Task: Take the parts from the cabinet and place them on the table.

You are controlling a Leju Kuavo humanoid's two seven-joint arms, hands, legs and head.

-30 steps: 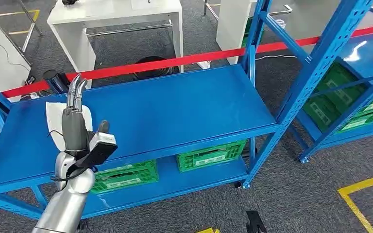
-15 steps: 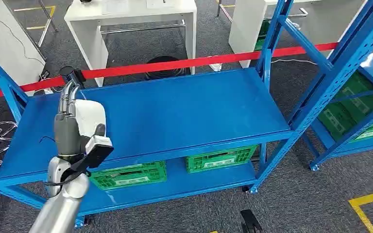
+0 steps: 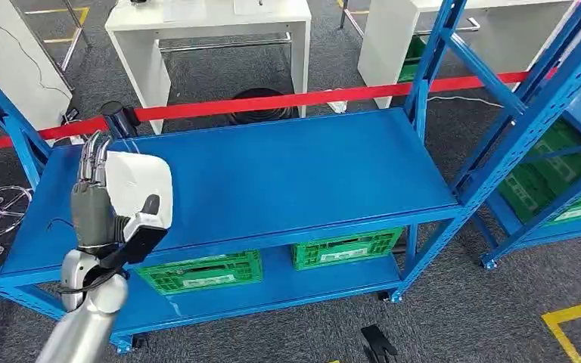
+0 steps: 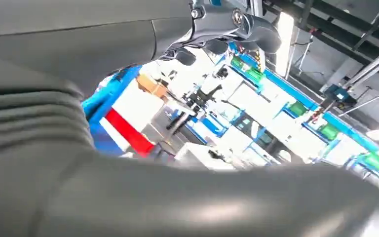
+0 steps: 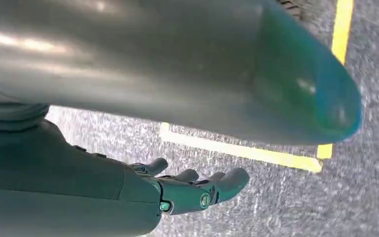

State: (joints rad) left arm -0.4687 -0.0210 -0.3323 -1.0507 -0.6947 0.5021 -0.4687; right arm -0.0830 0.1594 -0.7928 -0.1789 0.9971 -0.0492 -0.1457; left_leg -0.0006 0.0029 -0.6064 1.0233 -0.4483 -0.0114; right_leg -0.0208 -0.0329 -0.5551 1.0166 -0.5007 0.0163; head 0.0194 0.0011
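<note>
From the head view my left hand (image 3: 100, 208) holds nothing, beside a white part (image 3: 140, 189) on the blue shelf (image 3: 287, 174); my right hand (image 5: 187, 190) (seen by its wrist camera) hangs with fingers apart, holding nothing.

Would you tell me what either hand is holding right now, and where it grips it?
The left hand holds nothing; the right hand holds nothing.

i face a blue rack (image 3: 272, 174) on grey carpet (image 3: 469, 318). green crates (image 3: 204, 272) sit on its lower shelf. red tape (image 3: 333, 96) runs behind it, white tables (image 3: 212, 19) beyond, yellow floor line (image 3: 575, 321) near me.
</note>
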